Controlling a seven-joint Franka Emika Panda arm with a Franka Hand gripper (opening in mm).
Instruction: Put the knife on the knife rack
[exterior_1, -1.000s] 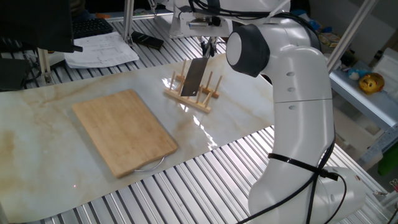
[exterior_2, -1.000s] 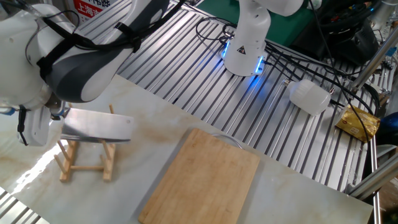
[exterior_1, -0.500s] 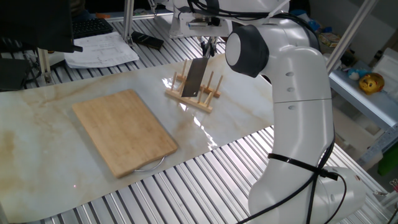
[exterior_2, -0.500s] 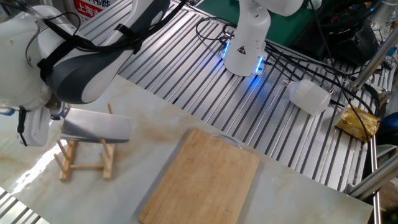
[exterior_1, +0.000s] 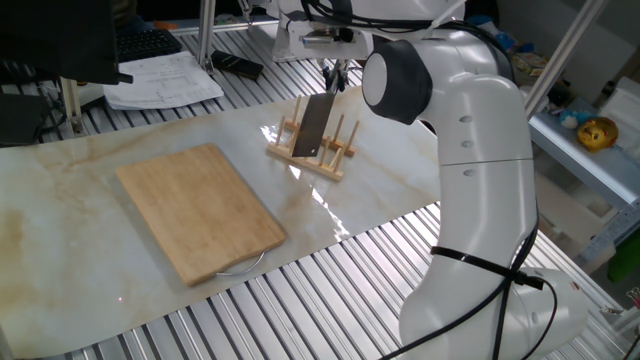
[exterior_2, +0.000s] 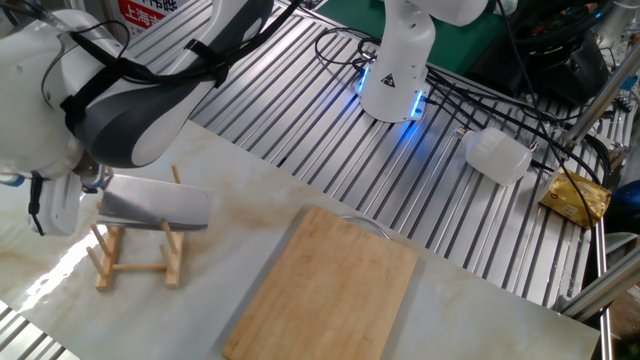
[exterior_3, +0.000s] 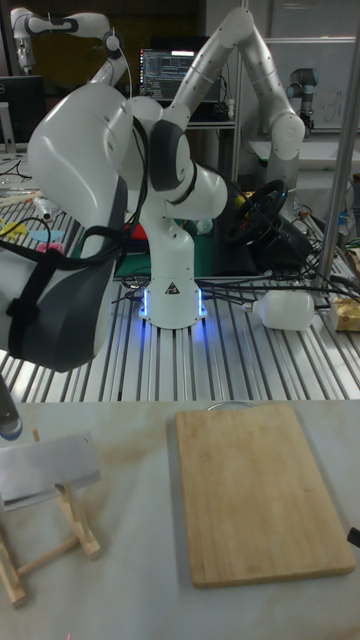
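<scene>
Marbled counter (exterior_1: 60, 220) carried the knife rack (exterior_1: 312, 153) at its far edge. We saw the knife (exterior_1: 313, 128) stay still at the rack. Our tool (exterior_1: 333, 70) stayed clamped on the handle, so release remained.

My gripper (exterior_1: 335, 72) is small and dark against clutter in one fixed view; finger spacing unreadable. In the other fixed view my own arm covers it, and it shows only in part at the tall fixed view's left edge. The knife (exterior_2: 155, 205) handle is hidden behind my arm there; in the tall fixed view the knife (exterior_3: 47, 471) is cut off at the left edge. The knife rack (exterior_3: 45, 540) is also clipped left. Whether the blade sits between the pegs or just above them, I cannot tell.
</scene>
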